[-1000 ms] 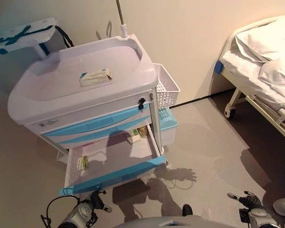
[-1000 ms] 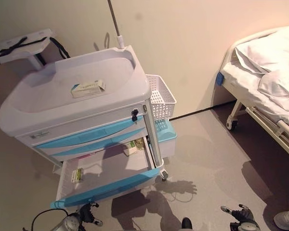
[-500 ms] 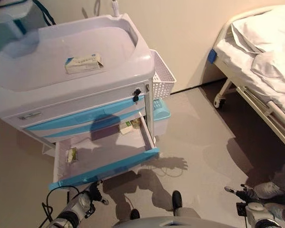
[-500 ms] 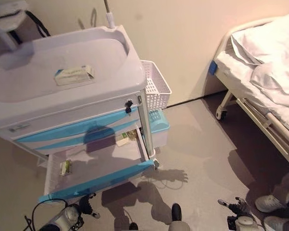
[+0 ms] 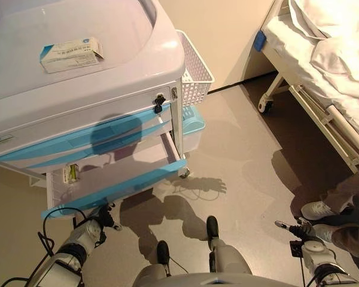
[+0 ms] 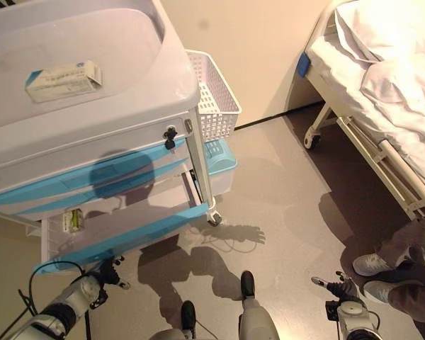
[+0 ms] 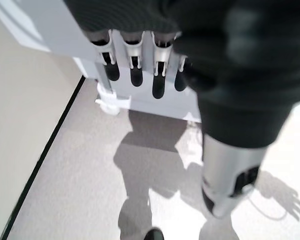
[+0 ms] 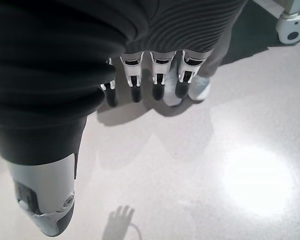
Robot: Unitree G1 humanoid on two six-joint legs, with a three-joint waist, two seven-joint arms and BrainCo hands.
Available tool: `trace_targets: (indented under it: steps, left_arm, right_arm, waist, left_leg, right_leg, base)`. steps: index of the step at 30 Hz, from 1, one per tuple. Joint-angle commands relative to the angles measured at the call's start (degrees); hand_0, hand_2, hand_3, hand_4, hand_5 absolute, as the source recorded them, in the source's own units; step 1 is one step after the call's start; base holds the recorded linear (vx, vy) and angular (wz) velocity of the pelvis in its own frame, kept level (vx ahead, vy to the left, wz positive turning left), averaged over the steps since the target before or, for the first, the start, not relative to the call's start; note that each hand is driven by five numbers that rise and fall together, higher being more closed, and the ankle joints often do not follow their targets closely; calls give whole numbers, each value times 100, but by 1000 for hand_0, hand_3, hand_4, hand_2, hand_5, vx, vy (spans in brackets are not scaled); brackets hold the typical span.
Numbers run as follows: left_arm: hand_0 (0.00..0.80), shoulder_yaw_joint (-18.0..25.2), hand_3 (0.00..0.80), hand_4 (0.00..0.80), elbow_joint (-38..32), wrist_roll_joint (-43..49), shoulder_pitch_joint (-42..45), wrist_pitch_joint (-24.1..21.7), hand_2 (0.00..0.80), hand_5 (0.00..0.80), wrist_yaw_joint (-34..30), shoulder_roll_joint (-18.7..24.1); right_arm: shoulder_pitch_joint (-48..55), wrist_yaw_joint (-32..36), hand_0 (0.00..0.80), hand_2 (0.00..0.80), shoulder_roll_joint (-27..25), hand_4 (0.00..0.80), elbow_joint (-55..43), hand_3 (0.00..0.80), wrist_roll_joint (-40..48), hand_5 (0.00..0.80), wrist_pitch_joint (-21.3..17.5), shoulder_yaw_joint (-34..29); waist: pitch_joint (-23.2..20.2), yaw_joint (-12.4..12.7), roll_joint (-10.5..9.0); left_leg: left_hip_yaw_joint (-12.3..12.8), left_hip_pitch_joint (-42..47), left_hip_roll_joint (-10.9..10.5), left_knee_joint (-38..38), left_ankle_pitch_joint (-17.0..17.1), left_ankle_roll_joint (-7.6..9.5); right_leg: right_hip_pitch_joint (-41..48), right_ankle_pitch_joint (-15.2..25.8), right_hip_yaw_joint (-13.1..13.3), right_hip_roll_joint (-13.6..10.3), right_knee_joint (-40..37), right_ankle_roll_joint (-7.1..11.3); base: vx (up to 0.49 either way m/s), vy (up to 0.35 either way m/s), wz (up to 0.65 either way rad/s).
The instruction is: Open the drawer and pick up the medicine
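The white cart (image 5: 125,36) has blue-fronted drawers, and its bottom drawer (image 5: 110,190) stands pulled out. A small green and white medicine pack (image 5: 70,174) lies at the drawer's left end. A flat white and blue medicine box (image 5: 71,54) rests on the cart's top. My left hand (image 5: 99,219) hangs low in front of the open drawer, against its front, open and holding nothing, its fingers (image 7: 135,67) straight. My right hand (image 5: 298,230) hangs low at the far right, open and empty, fingers (image 8: 160,75) straight.
A white mesh basket (image 5: 195,76) hangs on the cart's right side, with a pale blue bin (image 5: 192,125) below it. A hospital bed (image 5: 323,66) on castors stands at the right. A person's legs and white shoes (image 5: 316,210) are close to my right hand.
The whole picture has shifted: the camera has moved nearer and tipped down. The drawer's rear items are now hidden. A person's legs and shoes show more at the right. Both hands stay low.
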Motion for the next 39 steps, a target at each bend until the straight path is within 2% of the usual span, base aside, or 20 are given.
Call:
trace_targets:
  steps: [1,16,27,39]
  left_arm:
    - [0,401,0,0,118,-179,-628,19,0,0,308,420]
    - [0,508,0,0,139,-199,-955,36,0,0,480,751]
    - [0,498,0,0,-48,-379,-1580,3,0,0,582,1432]
    - [0,191,0,0,-53,-375,-2328,2,0,0,604,2035]
  right_arm:
    - [-223,-83,0,0,-121,0,-124,0,196,0,-175,184]
    - [-305,-48,0,0,-112,0,-95,0,162,0,-227,311]
    - [-253,61,0,0,-130,0,-143,0,167,0,-264,413]
    - [-261,148,0,0,-164,0,-217,0,202,0,-306,562]
  waist:
    - [62,-50,-120]
    - [211,-56,-198]
    - [427,-110,-329]
    - [607,-158,-492]
  left_leg:
    - [-353,-577,-152,295,95,125]
    - [-317,-672,-119,314,88,108]
    - [-301,-958,-81,434,130,103]
    - [-331,-1358,-43,650,155,96]
  right_leg:
    - [163,-388,-119,-70,293,458]
    - [36,-348,-54,-43,287,463]
    - [-232,-249,-32,-39,315,468]
    - [-536,-147,-34,-54,348,469]
  base:
    - [0,0,0]
    - [0,0,0]
    - [-24,-1,0]
    - [-8,0,0]
